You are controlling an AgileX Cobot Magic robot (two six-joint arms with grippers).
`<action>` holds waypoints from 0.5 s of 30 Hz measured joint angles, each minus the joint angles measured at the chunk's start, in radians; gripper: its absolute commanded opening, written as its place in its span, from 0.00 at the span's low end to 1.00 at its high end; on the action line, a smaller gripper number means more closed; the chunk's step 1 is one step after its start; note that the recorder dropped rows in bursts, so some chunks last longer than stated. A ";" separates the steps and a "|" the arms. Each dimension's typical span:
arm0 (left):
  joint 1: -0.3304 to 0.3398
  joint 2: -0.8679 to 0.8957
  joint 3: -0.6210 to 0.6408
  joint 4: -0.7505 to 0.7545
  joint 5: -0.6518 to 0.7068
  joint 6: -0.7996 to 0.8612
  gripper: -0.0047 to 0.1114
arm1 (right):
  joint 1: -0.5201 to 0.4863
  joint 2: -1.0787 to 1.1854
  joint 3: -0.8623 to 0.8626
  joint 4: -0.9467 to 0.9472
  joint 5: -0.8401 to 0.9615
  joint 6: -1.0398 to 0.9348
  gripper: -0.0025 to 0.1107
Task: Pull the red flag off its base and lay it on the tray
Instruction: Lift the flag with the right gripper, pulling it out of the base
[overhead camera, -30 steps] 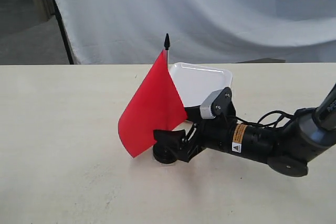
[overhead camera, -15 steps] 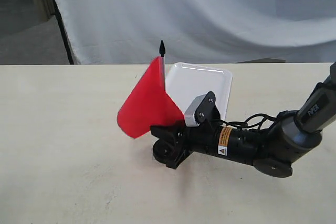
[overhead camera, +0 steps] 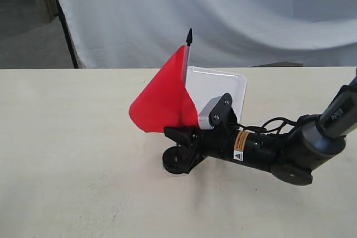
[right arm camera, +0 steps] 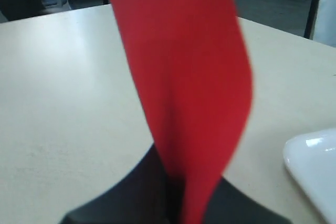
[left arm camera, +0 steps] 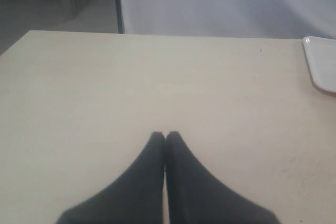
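Observation:
The red flag (overhead camera: 164,101) stands over the table, its cloth curled and its stick leaning right, with the black tip (overhead camera: 189,36) uppermost. My right gripper (overhead camera: 183,140) is shut on the flag low down, just above the round black base (overhead camera: 174,164), which rests on the table. The jaws hide whether the stick still sits in the base. In the right wrist view the red flag (right arm camera: 184,77) rises from between the jaws of my right gripper (right arm camera: 181,195). The white tray (overhead camera: 223,90) lies just behind the flag. My left gripper (left arm camera: 165,137) is shut on nothing, over bare table.
A white cloth backdrop (overhead camera: 223,15) hangs behind the table's far edge. The tray's corner (left arm camera: 321,64) shows at the edge of the left wrist view, and its rim (right arm camera: 312,163) sits close beside the right gripper. My right arm (overhead camera: 290,151) lies low across the table's right side.
The flag's stick has swung from leaning left to leaning right, and its tip is higher. My right gripper has closed on it and shifted slightly over the base.

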 measured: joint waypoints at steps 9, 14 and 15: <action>0.000 0.000 0.000 0.000 0.000 0.000 0.04 | 0.002 -0.208 -0.111 0.053 0.338 0.511 0.02; 0.000 0.000 0.000 0.000 0.000 0.000 0.04 | -0.012 -0.191 -0.290 -0.115 0.700 0.889 0.02; 0.000 0.000 0.000 0.000 0.000 0.000 0.04 | -0.020 -0.179 -0.315 -0.164 0.712 0.958 0.02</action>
